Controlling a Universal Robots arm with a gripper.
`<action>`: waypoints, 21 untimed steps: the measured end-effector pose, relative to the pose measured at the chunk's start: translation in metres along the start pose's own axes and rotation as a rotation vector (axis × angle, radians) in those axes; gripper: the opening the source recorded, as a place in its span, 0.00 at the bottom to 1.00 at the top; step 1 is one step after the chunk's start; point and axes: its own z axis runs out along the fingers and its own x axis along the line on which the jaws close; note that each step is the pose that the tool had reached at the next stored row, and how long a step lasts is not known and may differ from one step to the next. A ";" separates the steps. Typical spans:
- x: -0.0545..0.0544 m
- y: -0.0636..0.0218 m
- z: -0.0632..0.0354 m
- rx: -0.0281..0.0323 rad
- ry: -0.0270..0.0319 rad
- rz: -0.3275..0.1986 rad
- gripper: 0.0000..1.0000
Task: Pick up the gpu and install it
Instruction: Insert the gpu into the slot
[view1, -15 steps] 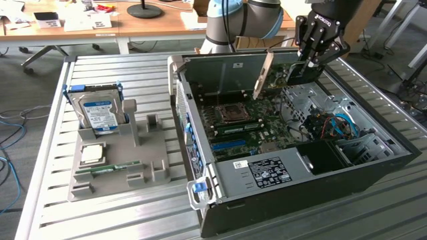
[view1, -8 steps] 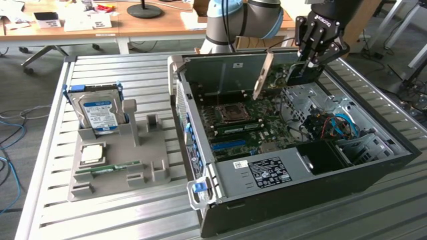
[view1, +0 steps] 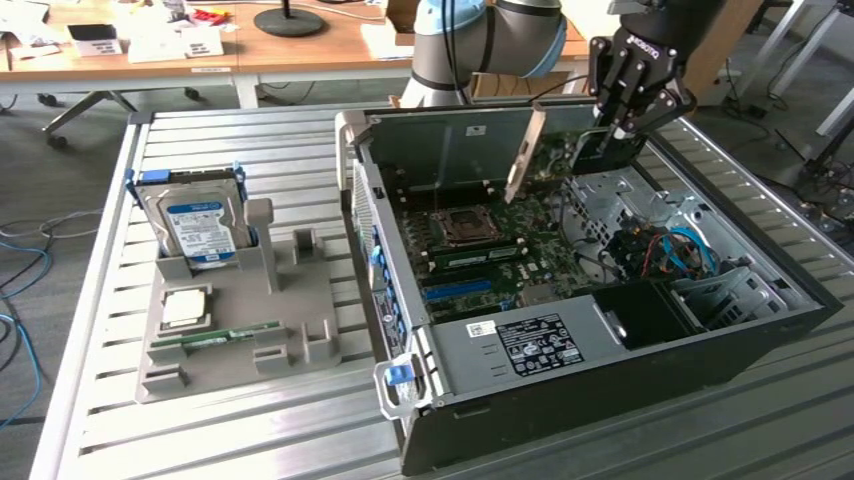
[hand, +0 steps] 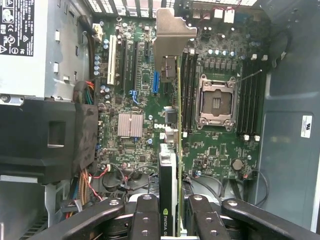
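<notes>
A slatted metal table (view1: 240, 140) spans the exterior view, and an open computer case (view1: 561, 400) lies on its side over the centre and right of that frame. The robot arm (view1: 481, 35) comes in from the upper middle. At the exterior view's left a grey fixture tray (view1: 307, 300) holds an upright hard drive (view1: 198, 225) with a blue label and, lower down, a slim green memory stick (view1: 214, 340). Inside the case the motherboard (view1: 534, 240) lies exposed, its empty CPU socket (view1: 465, 225) near the middle. The gpu (view1: 527, 150) hangs above the board in the upper centre of the exterior view, clear of it, with its silver bracket towards the case's rear wall. The gripper (view1: 625, 125) has its fingers (hand: 147, 215) pinched on the card's end opposite the bracket. The wrist view looks along the edge-on gpu (hand: 168, 170), with the expansion slots (hand: 135, 60) just to one side of its line. The pick-up looks done and the carry to the slot seems in hand. Seating will likely call for the card's edge squared over one slot and the bracket matched to the rear opening.
</notes>
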 end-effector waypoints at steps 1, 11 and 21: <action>0.000 0.0000 0.0004 0.0000 0.0000 0.000 0.27; 0.000 -0.0001 0.0049 0.0000 -0.0001 0.000 0.27; 0.000 -0.0001 0.0105 0.0000 -0.0001 0.000 0.27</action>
